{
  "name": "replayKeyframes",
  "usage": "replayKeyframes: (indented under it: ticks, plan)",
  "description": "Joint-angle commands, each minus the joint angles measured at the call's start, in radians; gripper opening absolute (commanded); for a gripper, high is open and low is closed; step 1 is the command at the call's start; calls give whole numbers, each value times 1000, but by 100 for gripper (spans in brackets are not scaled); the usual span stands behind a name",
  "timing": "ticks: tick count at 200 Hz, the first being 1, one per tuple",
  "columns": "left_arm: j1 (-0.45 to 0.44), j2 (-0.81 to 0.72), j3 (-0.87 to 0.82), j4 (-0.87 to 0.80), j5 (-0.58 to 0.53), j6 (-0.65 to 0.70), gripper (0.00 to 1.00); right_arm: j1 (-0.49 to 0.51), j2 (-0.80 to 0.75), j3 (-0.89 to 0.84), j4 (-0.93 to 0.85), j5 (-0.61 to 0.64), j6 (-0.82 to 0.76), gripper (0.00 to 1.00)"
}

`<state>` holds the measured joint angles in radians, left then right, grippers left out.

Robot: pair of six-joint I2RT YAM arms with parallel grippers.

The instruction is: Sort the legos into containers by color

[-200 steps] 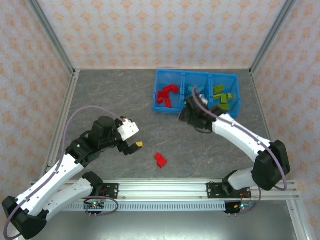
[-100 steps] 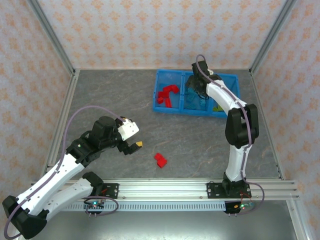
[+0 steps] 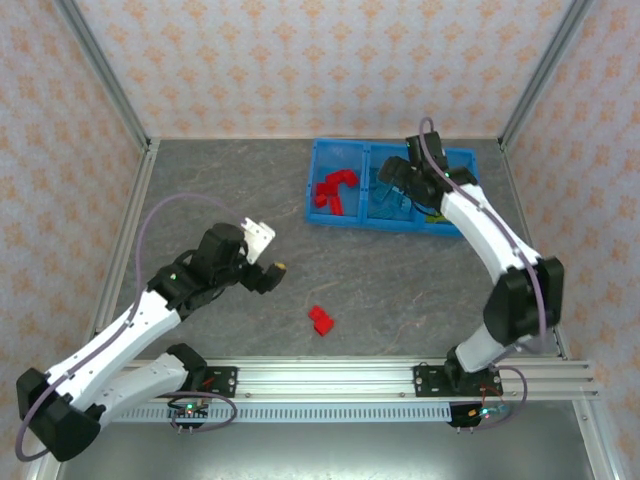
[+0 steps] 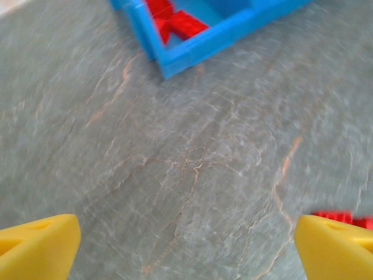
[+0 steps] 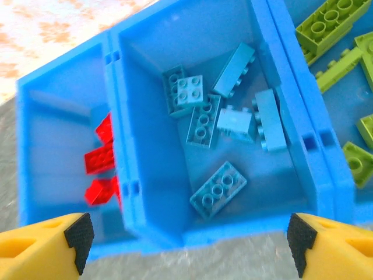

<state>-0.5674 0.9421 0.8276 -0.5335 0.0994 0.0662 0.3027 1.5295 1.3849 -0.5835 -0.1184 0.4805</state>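
The blue tray (image 3: 340,223) stands at the back right, with red legos (image 3: 335,190) in its left compartment, light blue ones in the middle and lime green ones on the right. Two red legos lie together on the table in front; they peek in at the right edge of the left wrist view as the red legos (image 4: 344,218). My left gripper (image 3: 275,272) hovers open and empty to the left of them. My right gripper (image 5: 189,248) is open and empty over the near wall of the middle compartment, above several light blue legos (image 5: 218,189).
Grey marbled tabletop (image 3: 230,190) stretches left of the tray. Metal posts and patterned walls close in the sides and back. Red legos (image 5: 100,158) and green legos (image 5: 329,23) flank the middle compartment in the right wrist view. The tray's corner (image 4: 204,46) lies far ahead of my left fingers.
My right arm swung from in front of the tray to above its middle compartment, jaws spreading wider. My left gripper shifted slightly forward.
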Motion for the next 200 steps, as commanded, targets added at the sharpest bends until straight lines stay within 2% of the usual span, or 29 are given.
replayKeyframes:
  ticks: [1, 20, 41, 56, 78, 101, 122, 184, 200]
  plan:
    - [3, 79, 106, -105, -104, -507, 93, 10, -131, -74, -17, -17, -24, 89]
    - [-51, 96, 51, -65, -89, -796, 91, 10, -193, -110, -49, 17, -39, 90]
    - [-169, 94, -12, -37, -177, -1105, 87, 10, -203, -109, -65, 6, -40, 90]
    - [-244, 122, -26, -66, -204, -1295, 84, 10, -188, -95, -60, -20, -35, 90]
    - [-351, 198, -39, -27, -154, -1495, 82, 10, -154, -75, -50, -41, -24, 90]
    - [-464, 319, -7, -6, -146, -1615, 81, 10, -126, -71, -37, -63, -9, 90]
    - [-506, 431, 28, -3, -90, -1685, 81, 11, -126, -78, -31, -67, 0, 90]
    - [-523, 671, 86, 132, 46, -1720, 82, 12, -174, -98, -51, -20, -22, 90]
    - [-523, 699, 85, 153, 65, -1727, 75, 12, -189, -103, -57, -9, -29, 90]
